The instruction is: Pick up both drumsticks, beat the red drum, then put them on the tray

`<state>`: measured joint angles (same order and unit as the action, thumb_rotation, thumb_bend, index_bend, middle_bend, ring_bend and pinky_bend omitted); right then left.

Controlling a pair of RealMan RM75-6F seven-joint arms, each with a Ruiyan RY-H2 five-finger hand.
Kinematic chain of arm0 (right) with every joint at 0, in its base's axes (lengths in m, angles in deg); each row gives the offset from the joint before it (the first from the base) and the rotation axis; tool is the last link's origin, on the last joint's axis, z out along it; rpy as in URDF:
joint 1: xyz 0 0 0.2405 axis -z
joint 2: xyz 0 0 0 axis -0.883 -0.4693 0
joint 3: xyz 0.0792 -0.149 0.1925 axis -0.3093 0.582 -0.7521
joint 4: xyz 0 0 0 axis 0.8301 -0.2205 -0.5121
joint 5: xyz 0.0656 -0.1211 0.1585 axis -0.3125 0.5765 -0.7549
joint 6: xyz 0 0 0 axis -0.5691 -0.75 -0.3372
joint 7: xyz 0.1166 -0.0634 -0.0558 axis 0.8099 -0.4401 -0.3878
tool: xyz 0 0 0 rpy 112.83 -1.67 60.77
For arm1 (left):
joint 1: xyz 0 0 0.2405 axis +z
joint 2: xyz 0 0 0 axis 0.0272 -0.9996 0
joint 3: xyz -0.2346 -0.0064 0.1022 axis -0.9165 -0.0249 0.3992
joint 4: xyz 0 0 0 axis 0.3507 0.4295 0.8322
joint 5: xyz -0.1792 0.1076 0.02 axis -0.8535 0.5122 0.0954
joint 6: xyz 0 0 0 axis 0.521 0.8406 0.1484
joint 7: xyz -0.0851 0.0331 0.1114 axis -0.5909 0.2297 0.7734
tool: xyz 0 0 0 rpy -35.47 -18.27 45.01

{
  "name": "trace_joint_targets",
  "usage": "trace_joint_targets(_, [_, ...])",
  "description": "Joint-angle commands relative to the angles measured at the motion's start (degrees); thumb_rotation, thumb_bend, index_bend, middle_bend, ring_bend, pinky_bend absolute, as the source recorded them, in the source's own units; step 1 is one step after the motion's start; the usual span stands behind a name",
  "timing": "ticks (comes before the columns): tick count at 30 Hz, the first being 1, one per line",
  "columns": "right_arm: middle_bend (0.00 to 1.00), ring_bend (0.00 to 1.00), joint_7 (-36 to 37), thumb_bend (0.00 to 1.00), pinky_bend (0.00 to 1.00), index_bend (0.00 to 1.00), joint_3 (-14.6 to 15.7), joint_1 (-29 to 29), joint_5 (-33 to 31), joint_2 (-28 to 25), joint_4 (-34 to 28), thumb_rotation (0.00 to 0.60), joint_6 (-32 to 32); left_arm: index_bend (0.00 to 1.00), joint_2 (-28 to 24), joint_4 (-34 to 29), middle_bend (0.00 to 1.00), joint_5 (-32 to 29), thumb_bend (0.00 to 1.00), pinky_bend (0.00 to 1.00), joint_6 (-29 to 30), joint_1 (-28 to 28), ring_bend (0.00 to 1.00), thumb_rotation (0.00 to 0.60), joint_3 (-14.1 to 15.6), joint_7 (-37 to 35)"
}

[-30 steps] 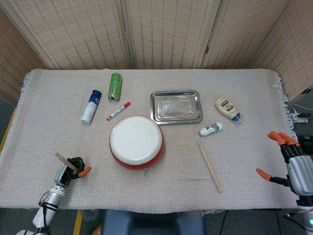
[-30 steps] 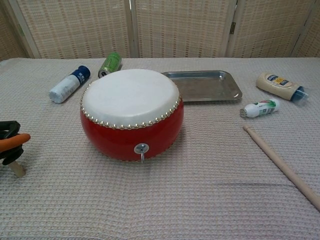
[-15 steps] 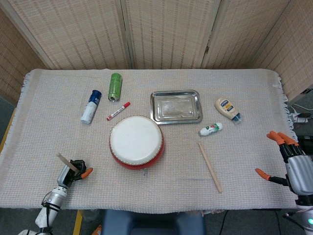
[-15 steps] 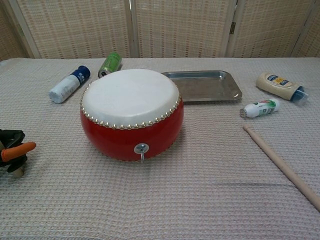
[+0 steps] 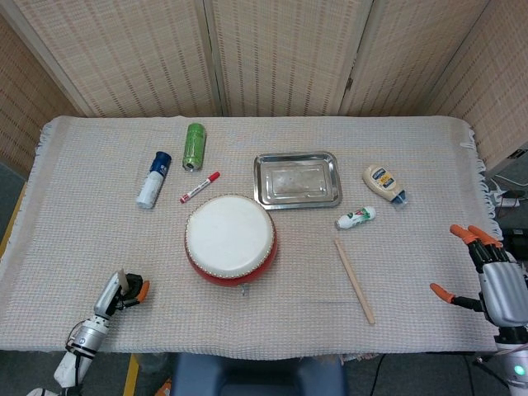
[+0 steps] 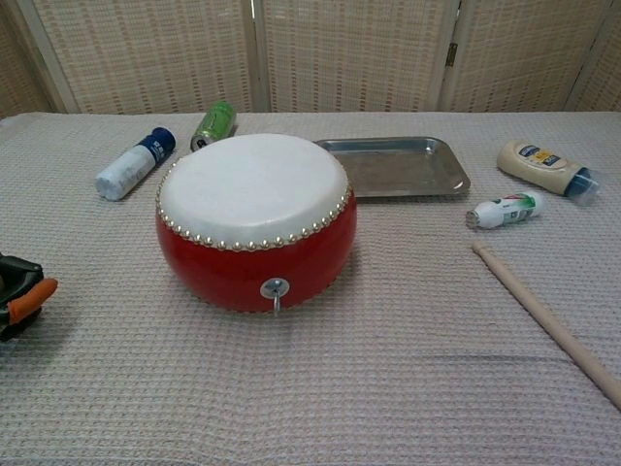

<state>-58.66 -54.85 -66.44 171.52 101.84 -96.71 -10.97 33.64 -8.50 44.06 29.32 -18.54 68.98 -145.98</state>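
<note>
Fingers of left hand (image 5: pixel 122 290) clamp drumstick (image 5: pixel 121 279); right hand (image 5: pixel 487 270) splayed, second drumstick (image 5: pixel 354 280) well apart.

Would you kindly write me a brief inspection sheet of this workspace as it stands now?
Surface: table under a beige woven cloth.
Job's things: red drum near the middle; metal tray behind it, nothing in it; one drumstick lying flat right of the drum; the other drumstick in the left hand.
Clutter: green can, white bottle with blue cap, red marker, mayonnaise bottle, small white tube.
Hands: left hand holds its drumstick at the near left edge; right hand open over the right edge.
Cables: some on the floor at right.
Surroundings: woven folding screen behind.
</note>
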Motion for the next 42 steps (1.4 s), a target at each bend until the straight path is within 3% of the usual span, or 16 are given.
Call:
trace_joint_targets(1, [0.17,0.03,-5.28,0.03,0.19,0.22,0.29,-1.32,-4.68,-0.24,-2.69,0.543,5.76,0.97,-3.38,-2.34,1.00,1.27,0.64,1.00,4.06,0.23,1.00,0.600,-0.29,7.49])
trace_joint_targets(6, [0.17,0.03,-11.41,0.03,0.19,0.23,0.10,-3.63,-9.63,0.04,-4.83,0.511,12.00,0.97,-7.14,-6.13,1.00,1.25,0.64,1.00,7.10,0.40,1.00,0.600,-1.59,18.27])
trace_joint_targets(9, [0.17,0.01,-14.56,0.03,0.19,0.24,-0.14,-5.20,-12.24,0.62,-5.64,0.431,15.29,0.97,-9.42,-9.13,1.00,1.13,0.64,1.00,8.46,0.51,1.00,0.600,-2.32,23.85])
trace_joint_targets(11, [0.16,0.00,-18.06,0.03,0.19,0.25,-0.88,-8.59,-16.04,1.96,-4.86,0.390,21.30,0.97,-12.35,-11.73,1.00,1.78,0.64,1.00,11.79,0.83,1.00,0.600,-3.37,32.64])
trace_joint_targets(14, [0.15,0.00,-20.13,0.03,0.19,0.29,-1.90,-11.46,-19.51,3.62,-3.83,0.319,25.57,0.97,-14.84,-16.06,1.00,1.86,0.64,1.00,12.69,1.11,1.00,0.600,-3.75,40.10])
trace_joint_targets(22, [0.12,0.00,-25.65,0.03,0.17,0.33,-2.70,-17.80,-27.22,9.01,0.79,0.238,34.10,0.97,-18.09,-21.26,1.00,3.58,0.64,1.00,15.10,1.87,1.00,0.600,-3.56,52.99])
trace_joint_targets(30, [0.08,0.00,-28.62,0.03,0.09,0.35,-2.52,-20.98,-29.86,13.37,3.69,0.195,35.98,0.97,-19.49,-23.52,1.00,4.06,0.64,1.00,16.38,2.63,1.00,0.600,-3.58,57.51])
trace_joint_targets(42, [0.08,0.00,-30.09,0.03,0.08,0.36,-1.68,-23.95,-29.78,18.29,7.95,0.187,37.08,0.97,-19.92,-24.76,1.00,4.13,0.63,1.00,15.01,2.68,1.00,0.600,-2.94,57.59])
